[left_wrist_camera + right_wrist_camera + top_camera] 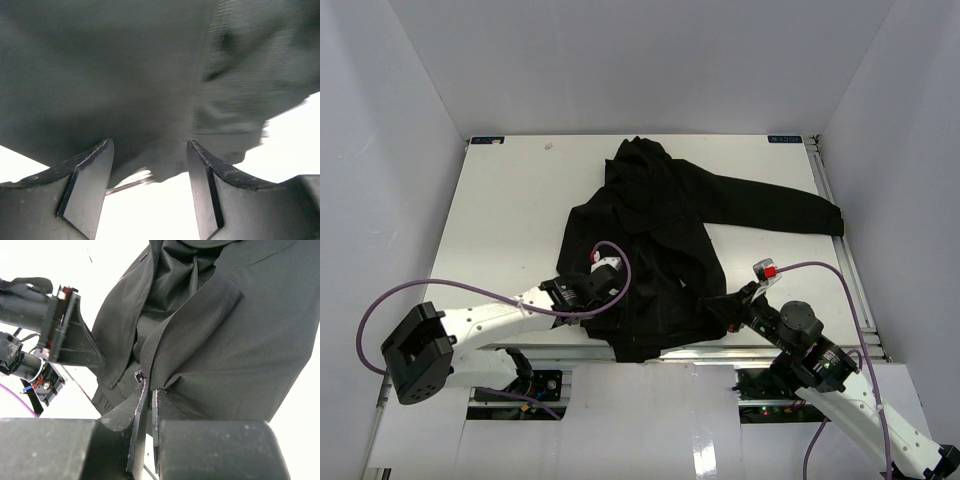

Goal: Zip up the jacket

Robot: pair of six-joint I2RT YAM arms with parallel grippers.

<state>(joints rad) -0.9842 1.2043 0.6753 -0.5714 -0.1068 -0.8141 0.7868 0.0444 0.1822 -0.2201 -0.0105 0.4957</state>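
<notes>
At the left side of the white bench [500,220], the left end effector [150,152] stands with fingers apart at the lower left hem of the jacket [655,235]. The jacket lies mid-bench, front panels parted, collar end toward the far edge, one sleeve [775,210] stretched rightward. The right end effector [148,390] is clamped on a fold of the jacket's front edge near the hem.

The jacket [660,250] is black woven cloth with a faint sheen, and up close the weave shows fine ribs. The counter [510,220] looks smooth, matt white. The left hand [150,144] has dark, matt plastic fingers [90,185], scuffed pale along their edges. The purple cable [430,281] looks smooth and rubbery.
</notes>
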